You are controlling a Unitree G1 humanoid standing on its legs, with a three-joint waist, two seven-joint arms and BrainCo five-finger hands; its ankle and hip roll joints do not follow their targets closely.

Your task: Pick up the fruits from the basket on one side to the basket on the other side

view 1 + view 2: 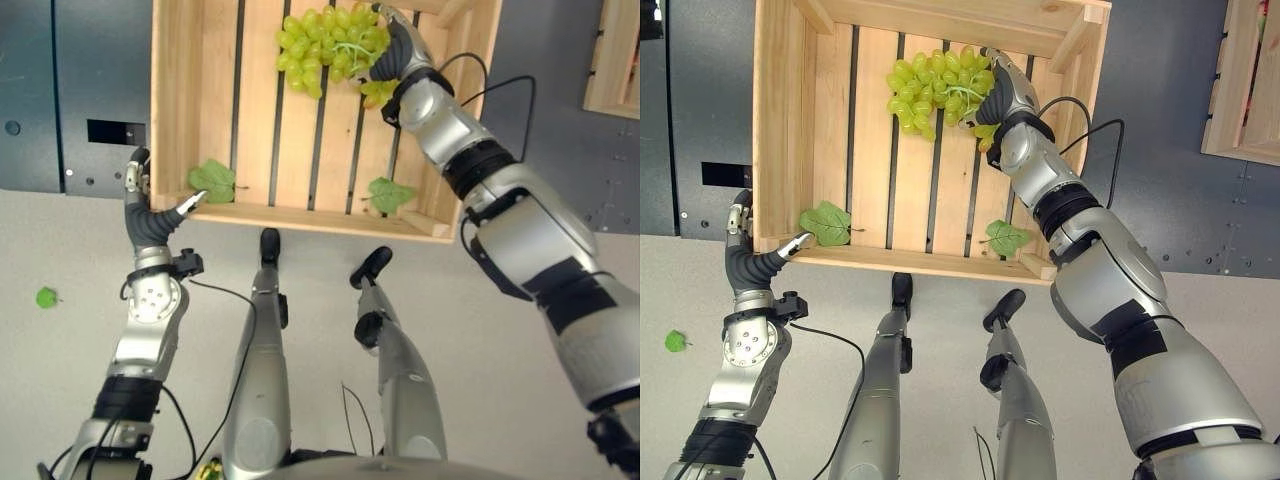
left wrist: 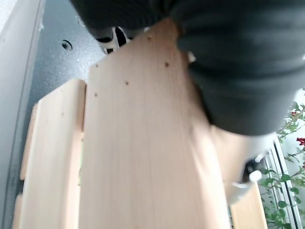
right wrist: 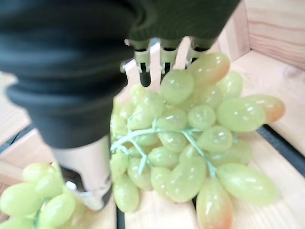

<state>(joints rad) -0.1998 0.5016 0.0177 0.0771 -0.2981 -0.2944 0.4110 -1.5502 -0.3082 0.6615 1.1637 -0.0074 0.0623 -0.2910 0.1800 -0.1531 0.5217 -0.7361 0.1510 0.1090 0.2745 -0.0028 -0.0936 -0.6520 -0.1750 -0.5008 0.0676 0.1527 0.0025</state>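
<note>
While the pick is under way, status reads:
Fruit: green grape bunch (image 1: pixel 328 48) lies on the slats at the far end of the wooden crate (image 1: pixel 180 90).
Right robot hand (image 1: pixel 1002 88): down on the bunch, fingers set in among the grapes; still spread, grip not yet begun.
Left robot hand (image 1: pixel 150 215): curled on the crate's near left corner, prob. to steady it.
Obstructions: two loose leaves (image 1: pixel 212 181) on the slats, clear of the bunch; crate walls close on the right.
Other: second crate (image 1: pixel 615 60) to the right, likely the target; stray leaf on floor (image 1: pixel 46 297).
</note>
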